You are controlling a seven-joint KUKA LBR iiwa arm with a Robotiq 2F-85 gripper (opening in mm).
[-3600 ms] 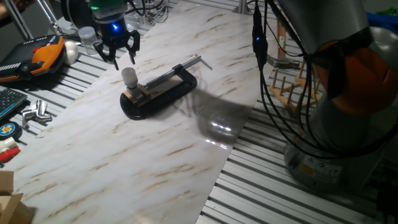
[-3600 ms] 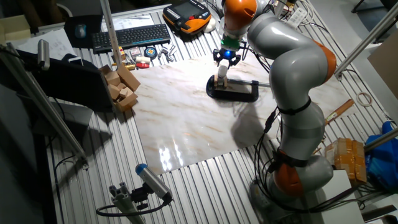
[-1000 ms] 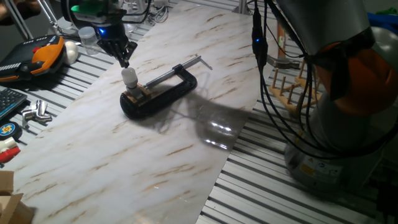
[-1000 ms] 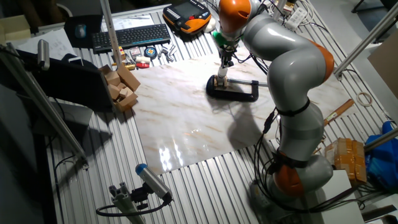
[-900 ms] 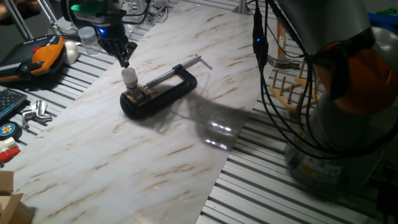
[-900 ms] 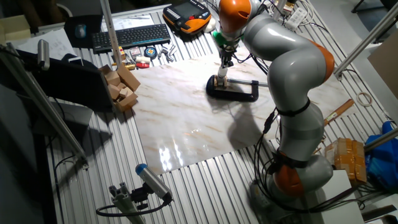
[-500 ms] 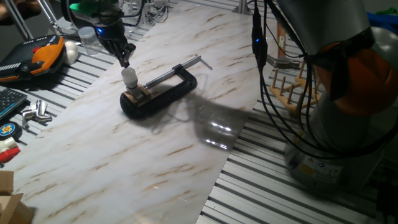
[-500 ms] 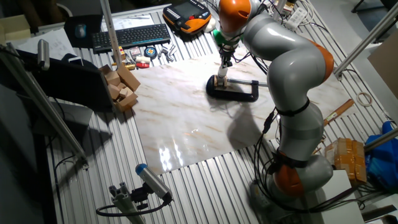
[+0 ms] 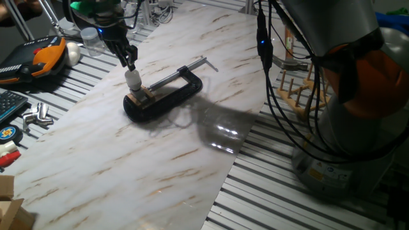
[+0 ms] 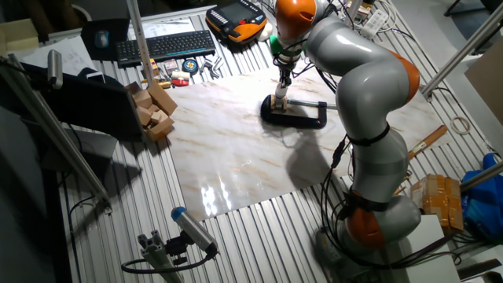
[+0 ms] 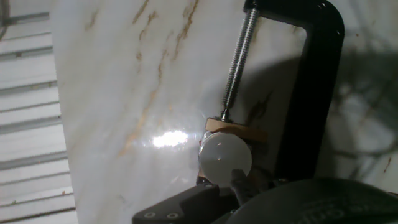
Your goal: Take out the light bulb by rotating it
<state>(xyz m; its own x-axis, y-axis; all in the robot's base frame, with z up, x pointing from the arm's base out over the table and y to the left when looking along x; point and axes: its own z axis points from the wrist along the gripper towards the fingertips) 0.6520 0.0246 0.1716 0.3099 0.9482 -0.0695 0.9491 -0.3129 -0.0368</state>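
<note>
One gripper [image 9: 131, 64], fingers partly open just above the light bulb [image 9: 133, 79]: you need them spread and centred over it before gripping and twisting gently.

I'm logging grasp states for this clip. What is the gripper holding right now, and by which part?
It cannot be told: the gripper sits at the top of the light bulb, fingers partly open, but no grip shows.
</note>
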